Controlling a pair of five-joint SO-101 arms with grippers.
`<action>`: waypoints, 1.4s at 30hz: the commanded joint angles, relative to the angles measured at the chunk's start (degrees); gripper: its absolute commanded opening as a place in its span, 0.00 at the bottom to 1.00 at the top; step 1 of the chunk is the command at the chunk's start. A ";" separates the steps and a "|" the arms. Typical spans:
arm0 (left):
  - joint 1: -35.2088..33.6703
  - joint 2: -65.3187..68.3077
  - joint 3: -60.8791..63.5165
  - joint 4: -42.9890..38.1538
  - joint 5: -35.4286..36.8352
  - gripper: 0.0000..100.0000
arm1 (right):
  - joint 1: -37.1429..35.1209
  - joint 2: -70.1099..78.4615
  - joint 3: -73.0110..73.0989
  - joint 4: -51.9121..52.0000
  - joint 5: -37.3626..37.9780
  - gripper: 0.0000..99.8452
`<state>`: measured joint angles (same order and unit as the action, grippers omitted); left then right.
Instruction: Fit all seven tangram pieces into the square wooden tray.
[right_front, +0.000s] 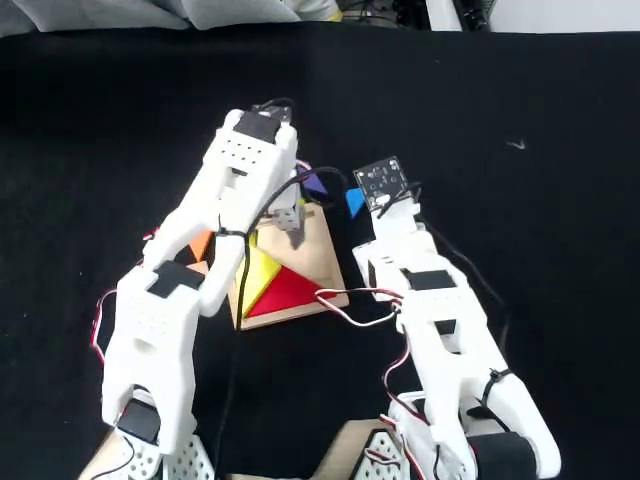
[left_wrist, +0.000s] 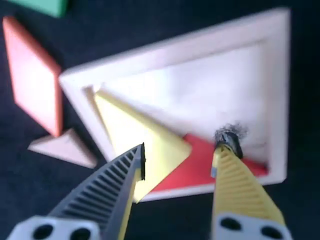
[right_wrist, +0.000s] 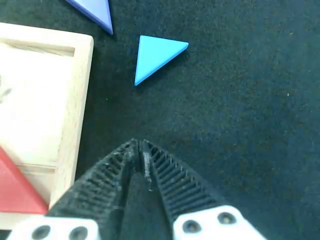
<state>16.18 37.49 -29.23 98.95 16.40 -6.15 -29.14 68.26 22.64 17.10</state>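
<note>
- Sitting on the black cloth left of the tray: orange parallelogram, lying flat, near the rim; a strip of cloth shows between them.
- Next to one corner of it: small pale triangle, also on the cloth, close to the tray's left rim.
- Beyond the orange one: green piece, cut off by the frame edge, so I can't tell its shape.
- Over the tray's left half: left arm.
  - Its left gripper hangs above the tray interior, jaws spread, nothing between them.
  - One fingertip carries a dark fuzzy bit at its end.
- Mid-table between the two arms: square wooden tray. Much of its floor is bare wood.
- Inside the tray:
  - yellow triangle, tucked into the corner nearest the orange parallelogram.
  - red triangle, right beside it, along the rim on the side of the arm bases. The two meet; I can't tell whether the yellow one sits fully flat.
- Outside the tray past its far right corner: purple piece, on the cloth.
- Right of the tray: blue triangle, on the cloth. It is near the purple piece but apart from it and from the rim.
- Furthest right: right gripper, low over the cloth just beside the tray's right rim. Its fingers are pressed together and hold nothing. The blue triangle lies ahead of its tips, not touching.
</note>
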 joint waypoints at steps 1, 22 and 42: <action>0.66 -4.48 -0.66 2.02 -5.63 0.23 | 0.88 -1.98 -0.40 -1.23 0.00 0.01; 10.33 0.88 6.99 1.76 -17.67 0.05 | 1.23 -2.07 -0.22 -1.41 -0.26 0.01; 10.59 6.86 -10.95 1.85 -17.58 0.05 | 0.97 -2.07 -0.31 -1.41 -0.26 0.01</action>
<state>25.93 44.62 -33.01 100.09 -0.84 -6.07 -29.14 68.26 22.64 17.10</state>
